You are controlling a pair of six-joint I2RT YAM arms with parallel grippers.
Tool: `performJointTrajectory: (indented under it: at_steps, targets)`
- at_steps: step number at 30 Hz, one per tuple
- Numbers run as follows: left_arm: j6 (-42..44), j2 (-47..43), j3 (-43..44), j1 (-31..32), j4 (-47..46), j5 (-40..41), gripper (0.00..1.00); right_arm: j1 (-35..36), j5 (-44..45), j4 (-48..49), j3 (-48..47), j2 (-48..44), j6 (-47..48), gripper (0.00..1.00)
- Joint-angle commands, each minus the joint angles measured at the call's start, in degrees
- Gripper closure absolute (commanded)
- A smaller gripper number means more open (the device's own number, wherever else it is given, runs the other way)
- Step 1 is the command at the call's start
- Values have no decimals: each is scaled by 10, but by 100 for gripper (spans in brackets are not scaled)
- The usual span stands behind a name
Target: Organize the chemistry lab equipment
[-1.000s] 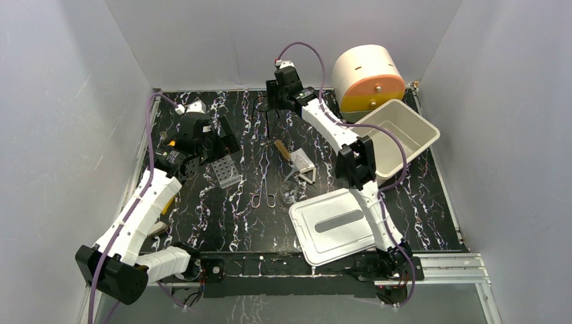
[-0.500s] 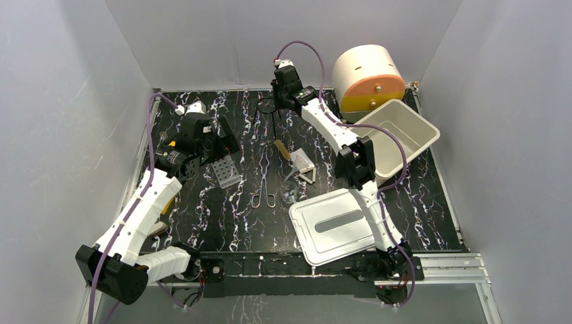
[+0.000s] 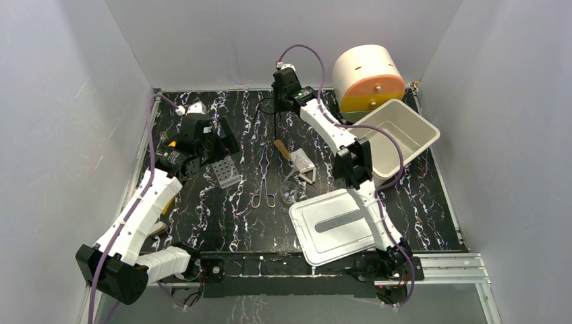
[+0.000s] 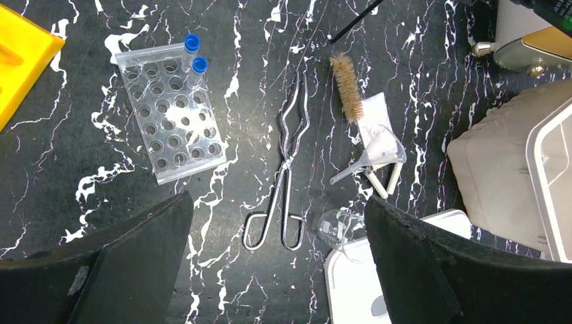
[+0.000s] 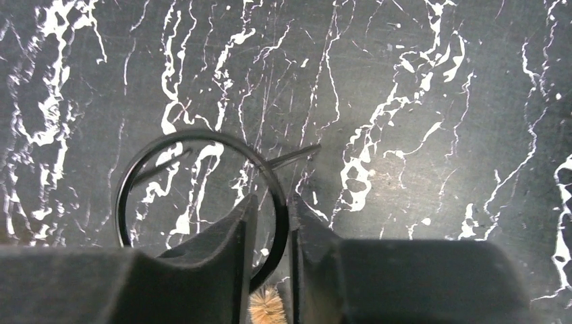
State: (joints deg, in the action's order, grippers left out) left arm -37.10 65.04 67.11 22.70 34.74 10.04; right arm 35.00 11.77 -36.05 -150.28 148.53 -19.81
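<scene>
Right gripper [image 5: 270, 219] pinches thin black wire loop [image 5: 192, 134], jaws narrow on its rim, far left of open beige plastic bin [image 3: 398, 135]. Bin lies rightward and nearer arm bases; right arm likely carrier. Left gripper [image 4: 276, 270] gapes wide, empty, farther left of bin.

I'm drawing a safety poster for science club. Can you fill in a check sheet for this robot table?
Surface: black marbled table, no spills seen.
Job's things: grey tube rack holding two blue-capped tubes; tongs, brush, funnel and white triangle loose mid-table.
Clutter: open bin, its lid, cream-and-orange drum.
Grippers: left tool open, empty; right tool shut on black wire loop.
Cables: purple cables run along both arms.
Surroundings: plain grey walls; nothing else seen.
</scene>
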Motion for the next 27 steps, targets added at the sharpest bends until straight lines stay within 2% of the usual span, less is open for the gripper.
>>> performJointTrajectory:
  at_steps: [1, 5, 7, 18, 27]
  targets:
    - [5, -17, -6, 0, -2, -3, 2, 0, -4, -10, -27, 0, -42, 76]
    - [2, -22, -11, 0, -2, -3, 2, -2, 7, -6, -26, -13, -63, 95]
    - [1, -24, -12, 0, -3, -2, 2, -2, 10, 2, -25, -22, -61, 100]
    - [9, -29, -12, 0, -15, 6, 2, -14, -21, 106, 34, -153, -44, 100]
    - [16, -27, -24, 0, -66, 20, 2, -25, 23, 137, 132, -312, 17, 100]
